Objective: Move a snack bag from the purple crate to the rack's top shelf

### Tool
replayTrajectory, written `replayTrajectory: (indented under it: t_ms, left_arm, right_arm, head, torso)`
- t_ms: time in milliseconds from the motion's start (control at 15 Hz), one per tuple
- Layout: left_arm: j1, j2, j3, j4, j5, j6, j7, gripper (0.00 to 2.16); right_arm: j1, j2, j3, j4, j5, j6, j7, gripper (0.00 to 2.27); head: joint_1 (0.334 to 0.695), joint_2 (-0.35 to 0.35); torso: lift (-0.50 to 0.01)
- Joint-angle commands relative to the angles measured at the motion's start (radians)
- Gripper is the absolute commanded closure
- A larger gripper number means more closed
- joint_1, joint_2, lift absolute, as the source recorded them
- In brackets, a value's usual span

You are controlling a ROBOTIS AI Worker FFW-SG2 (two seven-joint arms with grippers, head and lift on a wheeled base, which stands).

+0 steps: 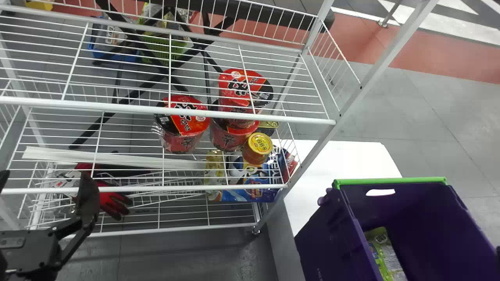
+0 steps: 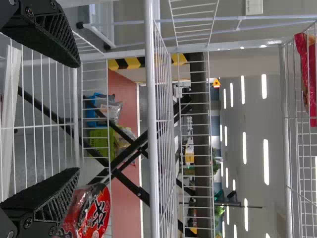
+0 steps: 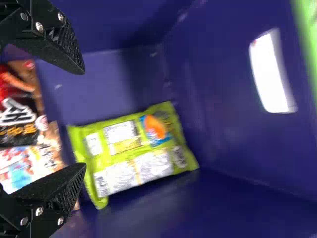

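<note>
The head view's lower edge cuts off the purple crate [image 1: 328, 234], whose side wall hides part of the green snack bag [image 1: 386, 255]. In the right wrist view the crate's green rim [image 3: 307, 39] is blurred, and the edge crops a red-and-brown packet [image 3: 20, 104] (likewise a red packet [image 2: 307, 79] in the left wrist view).

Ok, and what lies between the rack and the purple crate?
In the head view, a strip of white tabletop lies between the rack and the purple crate.
</note>
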Motion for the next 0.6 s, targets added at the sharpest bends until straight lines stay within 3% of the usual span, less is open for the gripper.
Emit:
replayTrajectory:
  t_ms: [0,267,533]
  left_arm:
    - [0.0,0.0,-0.003,0.0,0.0,0.0,0.0,0.06]
    - [-0.005,0.0,-0.011,-0.003,-0.002,0.025,0.0,0.06]
    - [-0.029,-0.009,-0.017,0.014,0.006,0.037,-0.002,0.06]
  right_arm:
    - [-0.013,-0.04,0.03,0.079,0.041,-0.003,0.013,0.17]
    - [-0.041,-0.101,0.051,0.199,0.139,-0.052,0.094,0.17]
    - [-0.061,-0.138,0.142,0.305,0.317,-0.058,0.102,0.17]
  head:
    - [0.695,-0.35]
    - [0.695,-0.35]
    - [0.695,-0.35]
  torso:
    - [-0.464]
    - [-0.464]
    - [-0.464]
